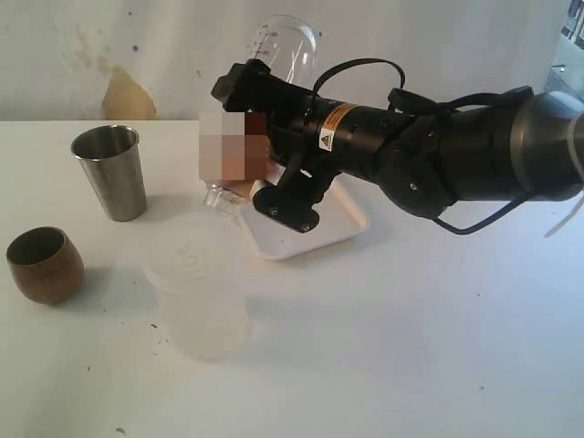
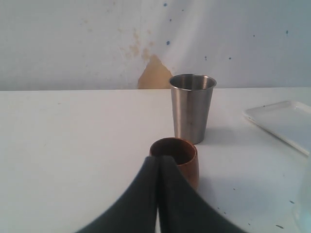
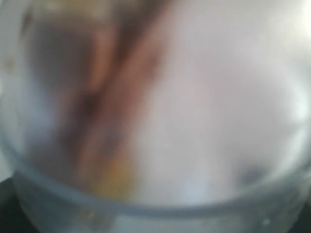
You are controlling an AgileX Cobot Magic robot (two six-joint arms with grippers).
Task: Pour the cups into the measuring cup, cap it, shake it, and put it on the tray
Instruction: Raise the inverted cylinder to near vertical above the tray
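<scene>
The right claw [image 1: 258,151] reaches in from the right across the middle of the scene and holds the measuring cup [image 1: 290,47]. Its jaws stand wide, one on each side of the clear body. The cup is lifted and tilted. Its wide end, with the printed scale, points up and back, and its narrow end points down toward the near left corner of the tray [image 1: 338,233]. Whether that lower end touches anything cannot be told, and the cup's middle cannot be made out. In the right wrist view the measuring cup [image 3: 194,121] fills the picture as a blurred clear wall close to the lens.

The white tray lies flat on the surface [image 1: 411,347], under the claw.

To the left, the steel tumbler [image 1: 110,173] stands upright. The wooden cup [image 1: 44,266] stands upright nearer the front, apart from it. A frosted container [image 1: 196,292] with its lid on stands in front of the tray, just beside its near left corner.

The left claw [image 2: 158,165] is fully closed, its two black fingers [image 2: 141,204] pressed together with nothing between them. In the left wrist view it is held well above the surface, with the wooden cup [image 2: 177,158] just past its tips and the steel tumbler [image 2: 191,109] behind that.
</scene>
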